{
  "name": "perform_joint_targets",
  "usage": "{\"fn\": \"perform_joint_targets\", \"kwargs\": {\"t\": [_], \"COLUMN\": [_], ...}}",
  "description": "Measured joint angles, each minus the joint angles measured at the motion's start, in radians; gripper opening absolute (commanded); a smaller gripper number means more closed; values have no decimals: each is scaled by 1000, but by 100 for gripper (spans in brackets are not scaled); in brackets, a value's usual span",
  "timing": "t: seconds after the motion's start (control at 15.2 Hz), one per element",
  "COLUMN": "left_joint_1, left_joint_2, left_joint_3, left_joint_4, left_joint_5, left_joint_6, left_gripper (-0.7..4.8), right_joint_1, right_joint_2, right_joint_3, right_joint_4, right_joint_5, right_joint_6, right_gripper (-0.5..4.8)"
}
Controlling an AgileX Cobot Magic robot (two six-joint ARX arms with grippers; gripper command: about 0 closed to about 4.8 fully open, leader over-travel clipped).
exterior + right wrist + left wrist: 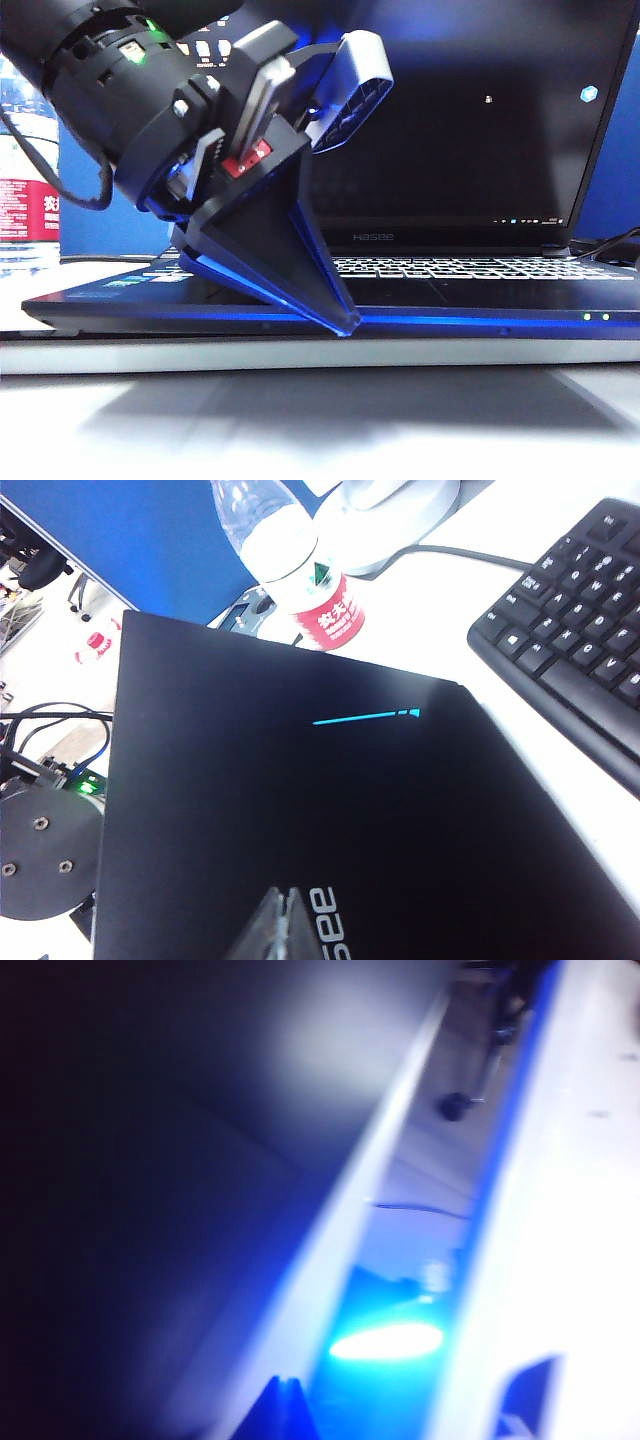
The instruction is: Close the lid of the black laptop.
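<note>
The black laptop [480, 300] stands open on the white table, its lit keyboard and green LED dots [595, 317] facing the exterior view. The lid [480, 130] is upright, showing a dark screen above the "Hasee" bezel. My left gripper [345, 325] is shut into a wedge, its tips down at the laptop's front edge; the left wrist view is blurred blue, with the closed tips [283, 1385] showing. My right gripper [283, 895] is shut, its tips close against the lid's [300, 810] dark outer shell beside the logo, holding nothing. It is hidden in the exterior view.
A water bottle [300, 570] with a red label stands behind the lid and also shows at the exterior view's left edge [25, 190]. A separate black keyboard [570, 630], a pale stand base [390, 510] with its cable, and loose cables [50, 730] lie around.
</note>
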Motion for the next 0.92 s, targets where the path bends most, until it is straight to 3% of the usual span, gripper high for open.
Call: {"fn": "perform_joint_targets", "kwargs": {"t": [0.2, 0.4, 0.92], "left_joint_1": [0, 0, -2], "left_joint_2": [2, 10, 15], "left_joint_3": [0, 0, 0], "left_joint_4": [-1, -5, 43], "left_joint_5": [59, -27, -45], "left_joint_6": [0, 0, -7], "left_gripper": [-3, -3, -3], "right_joint_1": [0, 24, 75], "right_joint_2": [0, 0, 26], "right_joint_3": [0, 0, 0], "right_joint_4": [0, -1, -27], "right_joint_5": [0, -6, 8], "right_joint_6": [0, -2, -16], "right_gripper": [-6, -6, -6]}}
